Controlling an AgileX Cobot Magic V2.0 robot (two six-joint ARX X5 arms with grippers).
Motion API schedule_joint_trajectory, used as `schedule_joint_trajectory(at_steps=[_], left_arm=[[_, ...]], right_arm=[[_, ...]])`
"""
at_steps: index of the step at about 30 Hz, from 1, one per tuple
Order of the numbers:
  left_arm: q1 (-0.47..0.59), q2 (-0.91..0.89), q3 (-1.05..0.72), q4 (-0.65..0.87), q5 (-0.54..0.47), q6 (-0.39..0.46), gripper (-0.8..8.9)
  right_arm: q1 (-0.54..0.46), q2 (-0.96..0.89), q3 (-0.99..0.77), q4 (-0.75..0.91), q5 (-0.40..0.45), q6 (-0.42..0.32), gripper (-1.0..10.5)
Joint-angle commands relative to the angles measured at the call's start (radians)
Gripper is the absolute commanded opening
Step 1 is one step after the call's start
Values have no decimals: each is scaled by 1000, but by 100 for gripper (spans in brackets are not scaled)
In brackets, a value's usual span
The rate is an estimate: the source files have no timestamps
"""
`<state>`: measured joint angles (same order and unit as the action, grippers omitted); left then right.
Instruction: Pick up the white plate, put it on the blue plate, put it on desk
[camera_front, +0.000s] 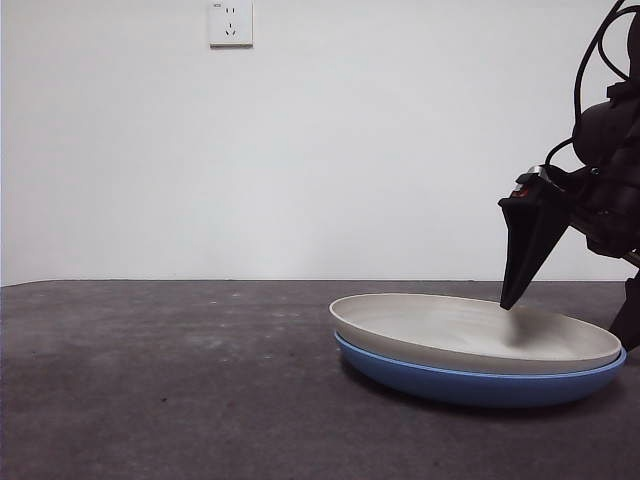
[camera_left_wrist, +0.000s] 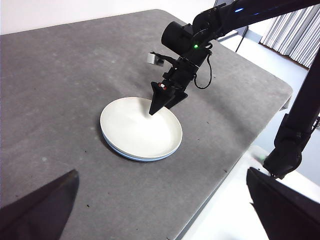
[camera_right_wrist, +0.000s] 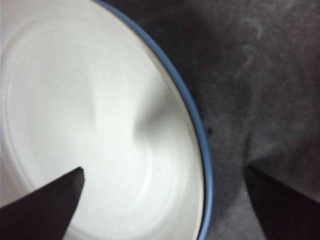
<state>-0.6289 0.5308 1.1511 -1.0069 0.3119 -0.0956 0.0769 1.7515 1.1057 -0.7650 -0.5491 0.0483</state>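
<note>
Right gripper (camera_right_wrist: 162, 200) is hovering wide open, holding nothing — jaws straddling the near rim of the matte cream white plate (camera_front: 470, 330), which is resting in the glossy blue plate (camera_front: 480, 385); left gripper (camera_left_wrist: 162, 205) is waiting well apart, also open and empty.

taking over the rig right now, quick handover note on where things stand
Right end effector: open, straddling the rim of the white plate, one jaw over its inside, one over the desk.
Left end effector: open, raised well back from the plates, holding nothing.
Done: white plate sits nested on the blue plate.
Left: move the white plate onto the desk.
</note>
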Motion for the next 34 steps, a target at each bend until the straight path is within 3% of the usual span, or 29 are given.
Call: schedule_joint_trajectory(at_steps=[1, 7, 11, 24, 34], left_arm=[[-5, 3, 21, 5, -1, 0, 564], [-5, 3, 21, 5, -1, 0, 564], [-5, 3, 21, 5, -1, 0, 564], [-5, 3, 21, 6, -1, 1, 564], [-5, 3, 21, 6, -1, 1, 564]], right_arm=[[0, 30, 6, 9, 0, -16, 397], [-6, 42, 6, 5, 5, -13, 134], [-11, 42, 6, -2, 56, -6, 12], [-46, -29, 29, -44, 77, 6, 10], [79, -72, 61, -65, 45, 95, 10]])
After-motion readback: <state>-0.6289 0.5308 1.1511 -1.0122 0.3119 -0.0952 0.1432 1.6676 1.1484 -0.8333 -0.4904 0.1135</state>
